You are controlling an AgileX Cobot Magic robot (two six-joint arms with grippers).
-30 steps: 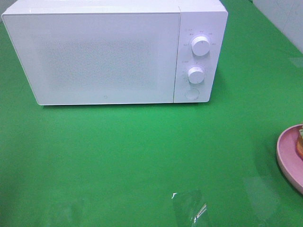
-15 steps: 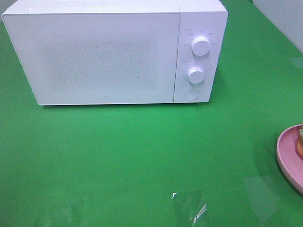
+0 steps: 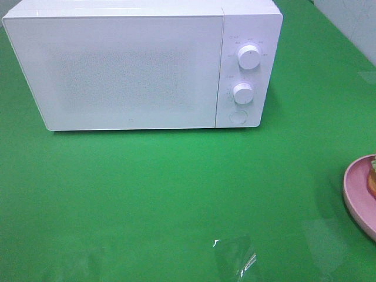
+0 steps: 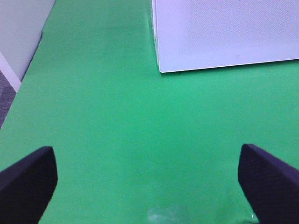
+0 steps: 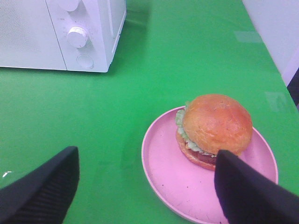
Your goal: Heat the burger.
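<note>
Microwave [image 3: 143, 66] count is one: a white box with its door shut, two round knobs stacked on its control panel, the upper knob [image 3: 249, 57] above the lower knob [image 3: 242, 93], and one round button [image 3: 237, 116] beneath them. There is one burger [image 5: 214, 129] and one pink plate [image 5: 163, 172] under it; the bun sits toward the plate's side nearer the microwave, with ruffled lettuce showing at its edge. From the high camera the plate [image 3: 356, 197] lies well apart from the microwave, off its knob side and nearer the front, cut by the frame edge, so only a sliver of the burger [image 3: 372, 177] shows there.

The green counter [image 3: 176, 188] is bare in front of the microwave door, a broad open stretch between microwave and plate. On the side away from the knobs the counter ends at a pale wall edge seen from the left wrist.

The left gripper [image 4: 149, 179] hovers above bare counter, facing the microwave's front corner [image 4: 161, 70], its jaws spread wide with nothing between them. The right gripper [image 5: 147, 186] hangs above the plate, jaws also spread wide and empty, one dark finger [image 5: 247, 193] overlapping the burger's near side in view, the other [image 5: 39, 191] over bare counter
</note>
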